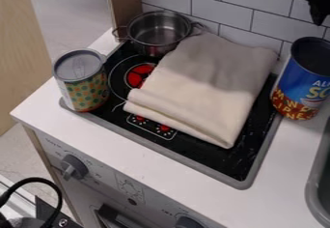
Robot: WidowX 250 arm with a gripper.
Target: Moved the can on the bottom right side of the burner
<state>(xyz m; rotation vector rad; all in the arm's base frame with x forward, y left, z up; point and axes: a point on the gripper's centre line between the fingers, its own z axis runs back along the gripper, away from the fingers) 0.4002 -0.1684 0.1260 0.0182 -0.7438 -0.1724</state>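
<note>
1 black gripper (317, 10) hangs at the upper right of the view, in front of the tiled wall (226, 0); how far it is open, and whether it has hold of anything, I cannot tell. Just below it stands an upright blue food can (301, 84), at the right edge of the black stovetop (187, 152). Further out, a cream folded cloth (199, 87) lies across the middle, and a 2-handled steel saucepan (155, 42) sits at the back left. At the front left corner, upright and partly over the rim, is a pattern-labelled can (87, 89). With 2 cans about, the task's can is uncertain; I would guess the patterned 1, since it is at the left and the goal is the bottom right. The gripper's high place probably keeps it out of the way of the cloth (a soft thing, easily dragged). Both cans being upright should offer their sides to a grasp from above, and a level set-down at the front right would avoid a tilt on the raised rim.
</note>
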